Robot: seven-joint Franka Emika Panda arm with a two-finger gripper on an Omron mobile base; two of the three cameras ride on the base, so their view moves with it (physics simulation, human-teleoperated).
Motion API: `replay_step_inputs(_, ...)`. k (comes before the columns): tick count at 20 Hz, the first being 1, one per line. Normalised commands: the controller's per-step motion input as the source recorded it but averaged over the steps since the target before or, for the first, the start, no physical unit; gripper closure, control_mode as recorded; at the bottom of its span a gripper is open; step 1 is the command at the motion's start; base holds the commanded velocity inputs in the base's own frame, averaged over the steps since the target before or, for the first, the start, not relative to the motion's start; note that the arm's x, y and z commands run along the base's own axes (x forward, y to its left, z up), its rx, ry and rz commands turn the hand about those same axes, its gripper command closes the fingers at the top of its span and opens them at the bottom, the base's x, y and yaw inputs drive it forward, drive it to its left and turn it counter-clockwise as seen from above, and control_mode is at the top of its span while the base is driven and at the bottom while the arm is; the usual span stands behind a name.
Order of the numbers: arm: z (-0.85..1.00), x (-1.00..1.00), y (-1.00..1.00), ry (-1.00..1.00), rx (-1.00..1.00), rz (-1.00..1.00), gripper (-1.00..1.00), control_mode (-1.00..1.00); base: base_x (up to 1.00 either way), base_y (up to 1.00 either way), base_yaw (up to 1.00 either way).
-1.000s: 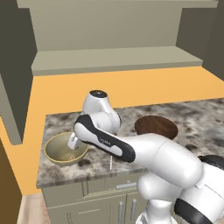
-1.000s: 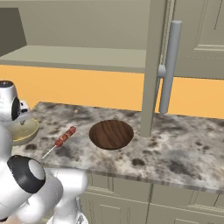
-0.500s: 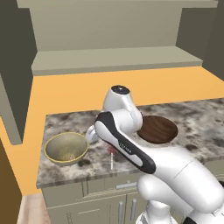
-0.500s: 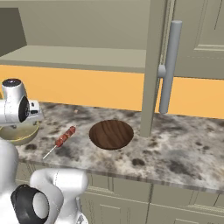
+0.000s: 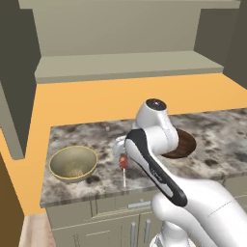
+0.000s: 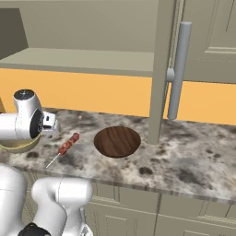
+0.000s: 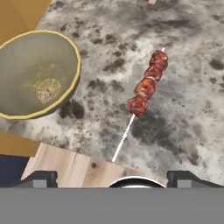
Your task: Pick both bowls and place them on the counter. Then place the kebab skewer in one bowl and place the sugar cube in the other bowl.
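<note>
Both bowls stand on the speckled counter (image 6: 193,161). The deep beige-olive bowl (image 5: 73,163) is at the left and also shows in the hand view (image 7: 37,72). The shallow dark brown bowl (image 6: 117,140) sits to its right, half hidden by my arm in the left base view (image 5: 187,144). Between them lies the kebab skewer (image 6: 68,144), its meat chunks (image 7: 146,83) pointing away from the counter's front edge. My gripper (image 7: 112,180) hovers open above the skewer's bare stick end, holding nothing. The sugar cube (image 7: 152,1) lies beyond the skewer, a small tan speck (image 6: 80,117).
An open cabinet door (image 6: 159,73) with a long grey handle (image 6: 179,69) stands upright just right of the brown bowl. Behind the counter run an orange surface (image 5: 120,99) and an olive shelf (image 5: 125,65). Wooden floor (image 7: 74,168) shows past the counter's front edge.
My arm has swung right, from above the olive bowl to above the skewer. The gripper stayed open and both bowls and the skewer kept their places.
</note>
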Motion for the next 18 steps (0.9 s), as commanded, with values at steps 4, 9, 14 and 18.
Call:
replay_step_inputs(4, -0.41, 0.02, -0.35, 0.03, 0.05, -0.15, -1.0, -1.0, 0.0, 0.0, 0.0)
replay_step_inputs(9, -0.42, 0.14, -0.28, 0.04, 0.02, -0.09, -1.0, -1.0, 0.0, 0.0, 0.0)
replay_step_inputs(14, -0.38, 0.47, -0.01, 0.11, 0.0, -0.14, -1.0, -1.0, 0.0, 0.0, 0.0)
replay_step_inputs(18, -0.4, 0.46, 0.0, 0.09, 0.0, -0.1, -1.0, -1.0, 0.0, 0.0, 0.0)
